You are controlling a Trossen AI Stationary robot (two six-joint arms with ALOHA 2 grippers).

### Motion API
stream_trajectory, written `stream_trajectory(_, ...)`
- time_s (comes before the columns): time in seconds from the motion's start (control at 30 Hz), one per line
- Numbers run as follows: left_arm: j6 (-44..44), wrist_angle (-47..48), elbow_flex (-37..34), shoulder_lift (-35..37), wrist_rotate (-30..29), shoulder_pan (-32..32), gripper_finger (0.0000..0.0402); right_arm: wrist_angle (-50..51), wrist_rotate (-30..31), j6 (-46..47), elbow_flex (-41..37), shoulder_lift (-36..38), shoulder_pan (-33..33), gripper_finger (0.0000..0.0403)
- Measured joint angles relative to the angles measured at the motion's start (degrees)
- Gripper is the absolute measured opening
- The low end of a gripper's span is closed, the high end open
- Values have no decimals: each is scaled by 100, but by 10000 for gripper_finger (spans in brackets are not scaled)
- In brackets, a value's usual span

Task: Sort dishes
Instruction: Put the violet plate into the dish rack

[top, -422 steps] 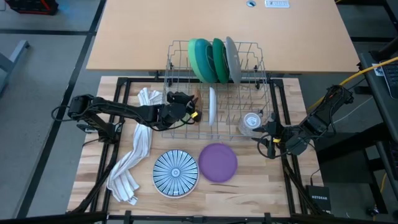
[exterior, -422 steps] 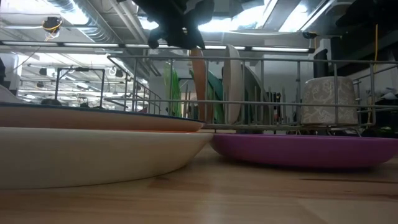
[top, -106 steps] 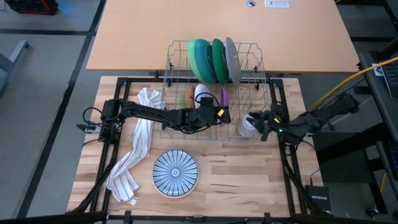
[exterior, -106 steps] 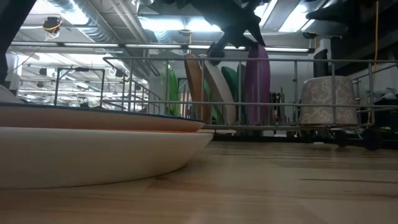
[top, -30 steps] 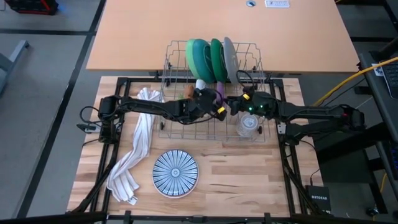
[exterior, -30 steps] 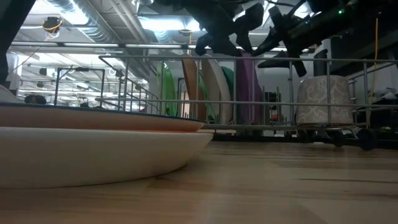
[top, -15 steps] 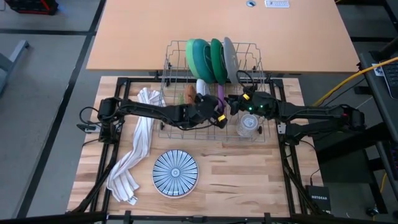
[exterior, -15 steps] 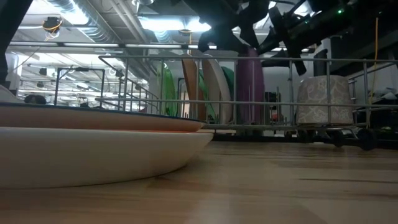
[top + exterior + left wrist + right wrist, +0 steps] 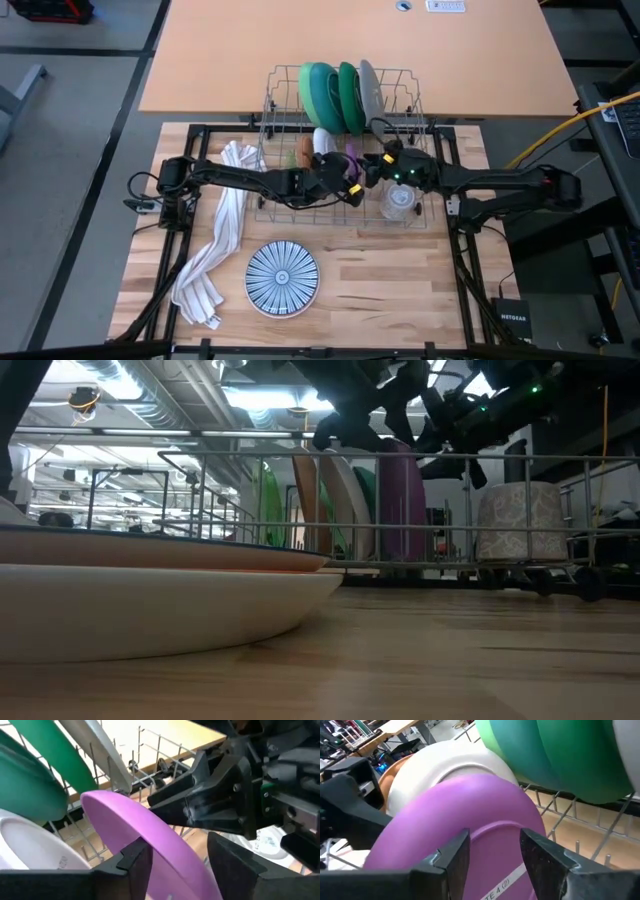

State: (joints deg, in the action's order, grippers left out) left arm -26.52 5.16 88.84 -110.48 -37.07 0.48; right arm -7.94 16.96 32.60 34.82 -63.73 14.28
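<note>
The purple plate (image 9: 355, 160) stands on edge in the wire rack (image 9: 412, 215), beside the white plate (image 9: 324, 143). The left gripper (image 9: 352, 181) straddles its rim and the right gripper (image 9: 366, 172) is at its face, fingers spread apart, not pinching.

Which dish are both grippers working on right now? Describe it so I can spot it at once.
Find the wire dish rack at the table's far middle. In its front row, plates stand on edge; both grippers are at the purple plate, which stands beside the white plate. It is the only purple dish.
</note>
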Motion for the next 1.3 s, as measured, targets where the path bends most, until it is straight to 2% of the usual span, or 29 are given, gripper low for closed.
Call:
stream_trajectory(0.17, 134, 60, -4, 2, -38, -66, 199, -72, 56, 29, 19, -251, 0, 179)
stream_trajectory(0.57, 97, 27, -4, 48, 14, -121, 197, -123, 399, 24, -10, -273, 0, 179)
stream_trajectory(0.9, 142, 470, -2, 52, 8, -103, 196, -398, 428, -10, -10, 350, 0, 179)
stream_trajectory(1.13, 316, 594, -2, 55, 4, -103, 196, -1100, -979, -11, -3, 263, 0, 179)
stream_trajectory(1.3, 570, 584, -2, 55, 4, -103, 196, -1196, -1070, -146, -5, -175, 0, 179)
